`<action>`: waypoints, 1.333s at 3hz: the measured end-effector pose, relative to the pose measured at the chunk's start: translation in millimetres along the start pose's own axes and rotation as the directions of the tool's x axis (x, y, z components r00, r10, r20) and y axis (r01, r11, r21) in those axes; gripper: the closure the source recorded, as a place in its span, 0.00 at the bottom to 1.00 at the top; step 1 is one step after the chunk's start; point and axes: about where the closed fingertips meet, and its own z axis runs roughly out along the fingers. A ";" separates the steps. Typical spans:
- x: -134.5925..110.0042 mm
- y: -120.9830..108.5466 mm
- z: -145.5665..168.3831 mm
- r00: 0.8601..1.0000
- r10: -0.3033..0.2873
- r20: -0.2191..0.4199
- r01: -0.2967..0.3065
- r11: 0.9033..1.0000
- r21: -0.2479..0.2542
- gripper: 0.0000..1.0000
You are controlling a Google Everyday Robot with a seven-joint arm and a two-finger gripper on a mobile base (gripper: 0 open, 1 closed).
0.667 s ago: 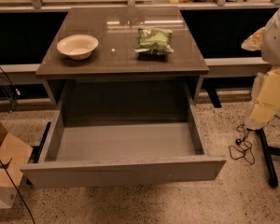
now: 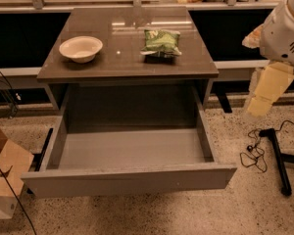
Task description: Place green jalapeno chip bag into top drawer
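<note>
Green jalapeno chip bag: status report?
Pincer hangs right of table. Chip bag on tabletop, untouched. Top drawer open. Bowl left of bag, not blocking.

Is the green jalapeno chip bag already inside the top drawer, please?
No, the green jalapeno chip bag lies on the table above the open top drawer, while the gripper hangs beside the table.

Glossy table (image 2: 132, 60), crinkly bag (image 2: 160, 42), matt drawer (image 2: 132, 181); smooth cream pincer (image 2: 260, 104) at far right.

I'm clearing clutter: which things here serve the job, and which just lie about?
Job: green jalapeno chip bag on the table; top drawer, pulled open; gripper, off to the table's right.
Lying about: cream bowl; cardboard box; floor cable.
</note>
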 end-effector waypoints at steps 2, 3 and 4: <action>-16.7 -37.0 26.8 0.997 0.033 0.072 -0.031 0.999 -0.020 0.00; -22.5 -54.4 38.2 0.988 0.119 0.100 -0.121 0.993 0.014 0.00; -37.1 -102.0 60.0 0.956 0.218 0.196 -0.233 0.971 0.056 0.00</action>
